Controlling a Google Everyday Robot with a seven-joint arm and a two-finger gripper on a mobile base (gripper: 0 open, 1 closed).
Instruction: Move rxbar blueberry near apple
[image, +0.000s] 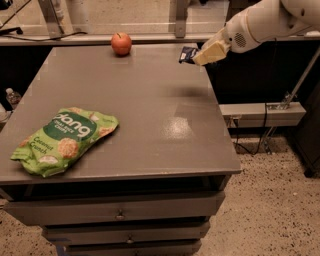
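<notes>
The red-orange apple (121, 43) sits at the far edge of the grey table (125, 105), left of centre. My gripper (202, 54) comes in from the upper right on the white arm and is shut on the dark navy rxbar blueberry (188, 54). It holds the bar in the air above the table's far right corner. The bar sticks out to the left of the cream fingers (212, 51), well to the right of the apple.
A large green chip bag (65, 140) lies on the front left of the table. Drawers (120, 215) run below the table front. A window ledge (150, 37) runs behind the table. A low shelf (262, 112) and cables stand on the right.
</notes>
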